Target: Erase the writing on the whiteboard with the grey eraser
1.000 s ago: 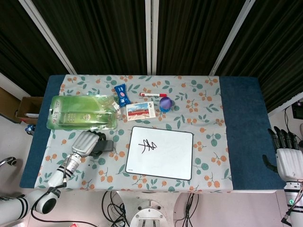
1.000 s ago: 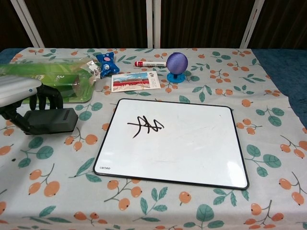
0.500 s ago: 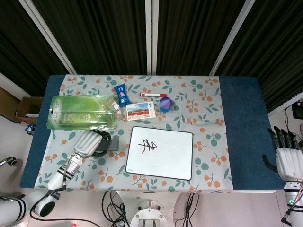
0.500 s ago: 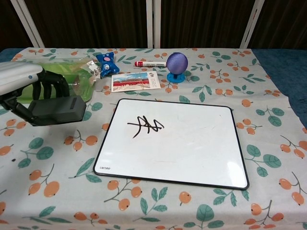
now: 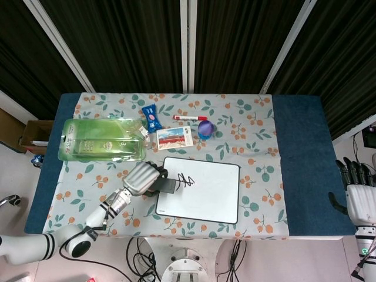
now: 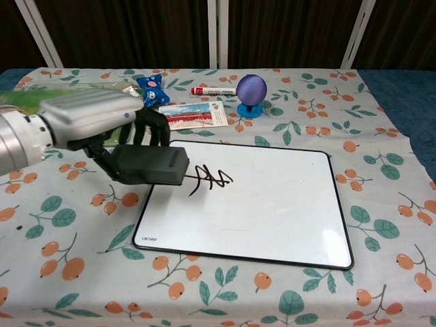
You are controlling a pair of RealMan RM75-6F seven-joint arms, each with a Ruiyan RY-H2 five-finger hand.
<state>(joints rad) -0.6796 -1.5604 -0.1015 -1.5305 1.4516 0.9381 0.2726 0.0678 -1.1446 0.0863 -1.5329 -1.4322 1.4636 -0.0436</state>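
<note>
With the grey eraser (image 6: 151, 164) gripped in your left hand (image 6: 102, 122), you are at the approach step: it hangs at centre left of the chest view, over the left edge of the whiteboard (image 6: 272, 204), whether touching I cannot tell. The writing (image 6: 208, 179) lies just right of it, unwiped. Next, I judge, press the eraser flat and sweep right across the strokes. Your right hand (image 5: 359, 197), at the lower right of the head view, holds nothing, fingers apart

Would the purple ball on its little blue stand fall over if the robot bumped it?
Probably. The purple ball looks slightly wider than its blue stand, so it seems top-heavy and apt to tip. If it came off, its round shape would likely roll.
</note>
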